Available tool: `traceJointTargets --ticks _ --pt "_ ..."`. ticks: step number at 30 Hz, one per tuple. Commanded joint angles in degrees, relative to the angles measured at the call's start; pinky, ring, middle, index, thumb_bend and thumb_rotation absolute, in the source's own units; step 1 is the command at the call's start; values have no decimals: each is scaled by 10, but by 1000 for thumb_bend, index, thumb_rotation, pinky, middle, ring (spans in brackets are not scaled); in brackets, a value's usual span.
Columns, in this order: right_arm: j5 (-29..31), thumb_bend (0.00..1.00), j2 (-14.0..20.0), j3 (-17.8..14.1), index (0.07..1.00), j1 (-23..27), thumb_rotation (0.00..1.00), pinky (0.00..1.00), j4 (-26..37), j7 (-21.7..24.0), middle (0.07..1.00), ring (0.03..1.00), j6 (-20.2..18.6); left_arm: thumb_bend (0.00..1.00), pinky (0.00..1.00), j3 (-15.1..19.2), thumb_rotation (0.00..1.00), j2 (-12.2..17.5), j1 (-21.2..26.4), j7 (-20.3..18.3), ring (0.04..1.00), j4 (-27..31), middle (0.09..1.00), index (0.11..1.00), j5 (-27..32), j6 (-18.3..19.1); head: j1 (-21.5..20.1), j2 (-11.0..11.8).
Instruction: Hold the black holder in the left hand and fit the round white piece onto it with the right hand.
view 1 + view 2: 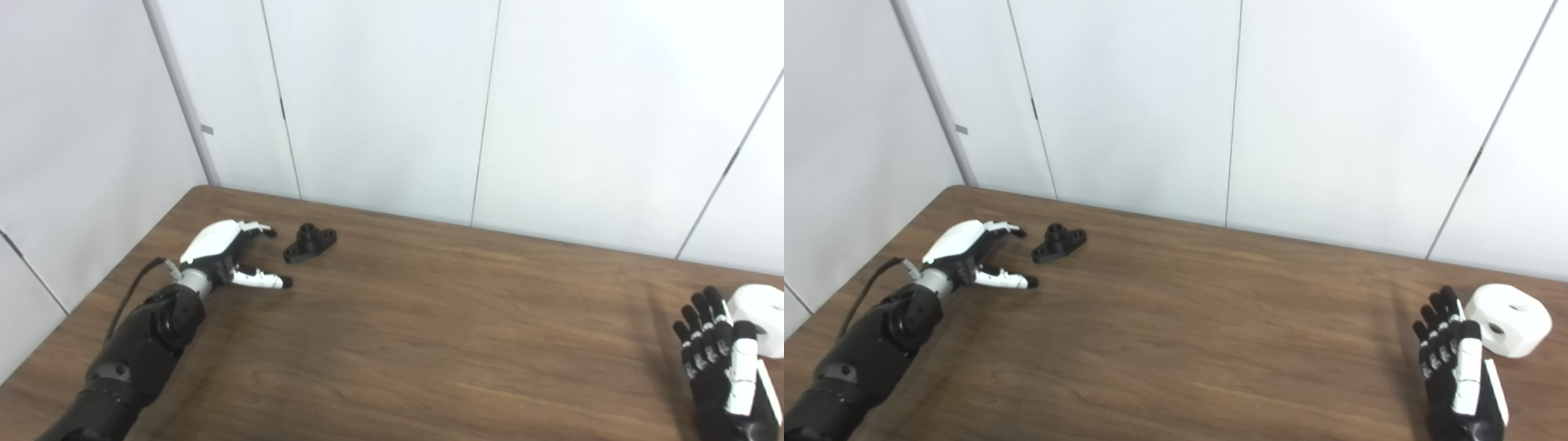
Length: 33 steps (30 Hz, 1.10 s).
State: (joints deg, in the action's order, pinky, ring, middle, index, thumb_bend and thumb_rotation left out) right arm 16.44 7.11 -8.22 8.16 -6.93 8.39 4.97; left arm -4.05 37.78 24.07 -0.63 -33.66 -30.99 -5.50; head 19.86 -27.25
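nearest the camera, at the frame's lower right, the robot's black-and-white right hand (1454, 361) stands palm-up-ish with its fingers spread and nothing between them. just beside it, at about three o'clock from the fingertips, the round white plastic piece with a bored hole in its side (1510, 327) sits on the brown wood-grain table (1182, 331); whether the nearest finger touches it cannot be told.

across the table, the white-backed left hand (968, 254) lies low over the far left corner, fingers apart and thumb stretched out, holding nothing. the small black flanged holder with a raised central collar (1059, 243) rests on the table at roughly two o'clock from that hand, near the fingertips but apart from them. its long axis runs from about eight to two o'clock, nearly in line with the hand's reach.

each hand is far nearer its own part, so the next move probably calls for a short forward reach by the left hand before closing round the holder's flange.
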Motion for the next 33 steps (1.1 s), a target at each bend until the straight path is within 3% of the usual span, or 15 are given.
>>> traceJointTargets --ticks 1,5,15,33 --pt "7 399 -4 -3 1000 -28 1000 1000 -11 5 1000 1000 5 998 1000 -1 429 31 32 11 961 4 915 820 -4 -12 0 -1" --pt "5 407 -4 -3 1000 -29 1000 1000 -6 3 1000 1000 4 994 1000 -10 403 29 39 8 961 -7 914 814 -3 -7 10 1" --pt "7 359 -2 -4 1000 -39 1000 1000 17 3 1000 1000 -3 1000 1000 -28 447 32 50 8 959 -18 914 825 -7 -7 15 -1" --pt "6 419 -15 1 1000 -43 1000 1000 38 -4 1000 1000 -9 992 999 -55 439 15 83 11 959 -70 911 818 -4 -16 -1 -1"
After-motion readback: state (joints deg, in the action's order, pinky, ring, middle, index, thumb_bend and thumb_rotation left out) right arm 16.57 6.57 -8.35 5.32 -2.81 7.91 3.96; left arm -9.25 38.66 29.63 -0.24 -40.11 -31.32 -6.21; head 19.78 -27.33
